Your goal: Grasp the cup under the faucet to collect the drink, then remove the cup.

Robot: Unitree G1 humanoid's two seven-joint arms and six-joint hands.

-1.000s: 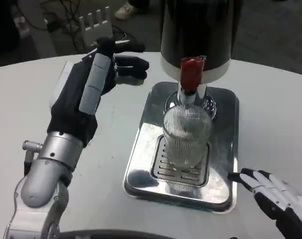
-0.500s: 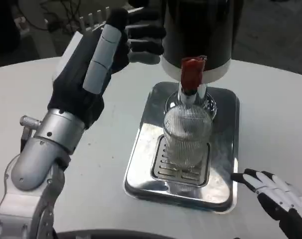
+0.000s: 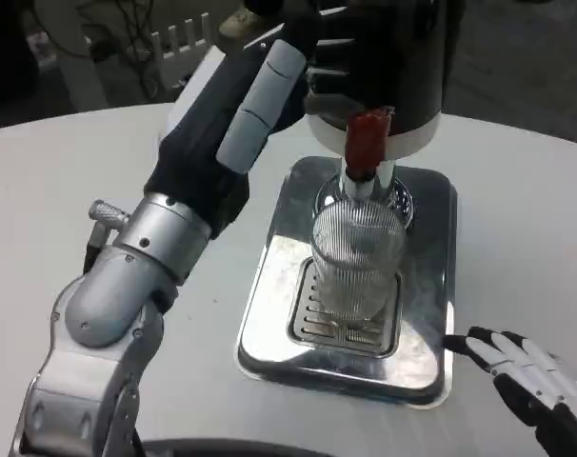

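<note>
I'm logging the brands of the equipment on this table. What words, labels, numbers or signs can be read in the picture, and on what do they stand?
There is no text to read.
The dark dispenser shows a plain body; no label can be made out.
The red tap handle carries no mark.
The ribbed clear cup is unprinted.
The metal drip tray shows only reflections.
The left hand and right hand bear no legible lettering.

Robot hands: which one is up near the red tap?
The left hand, raised beside the red tap. The right hand lies low on the table by the tray.
</note>
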